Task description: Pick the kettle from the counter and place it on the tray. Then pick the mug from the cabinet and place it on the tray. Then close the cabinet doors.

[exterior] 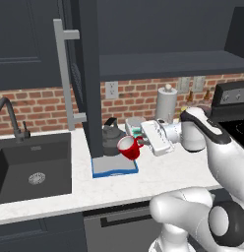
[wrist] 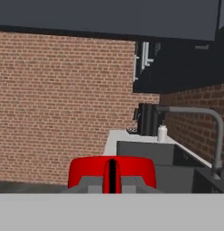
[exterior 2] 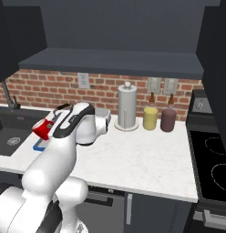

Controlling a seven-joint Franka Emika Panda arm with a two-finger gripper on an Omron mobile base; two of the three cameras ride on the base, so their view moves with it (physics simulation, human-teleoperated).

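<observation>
The mug point(exterior: 128, 147) is small, bright red and glossy, tipped on its side so its pale inside faces out (toward the left base camera), with its side handle toward the gripper point(exterior: 141, 142). The gripper's jaws are closed on the mug, holding it in the air just above the tray point(exterior: 114, 171), a flat grey rectangle with a blue rim on the white counter point(exterior: 163, 174). The dark grey kettle point(exterior: 112, 136) sits on the tray behind the mug. An open navy cabinet door point(exterior: 87, 74) hides the tray's left part and part of the kettle. In the right base view the arm covers most of the tray, leaving a blue corner. From the hand camera the mug shows as a red band at the bottom, its lower part cut off.
</observation>
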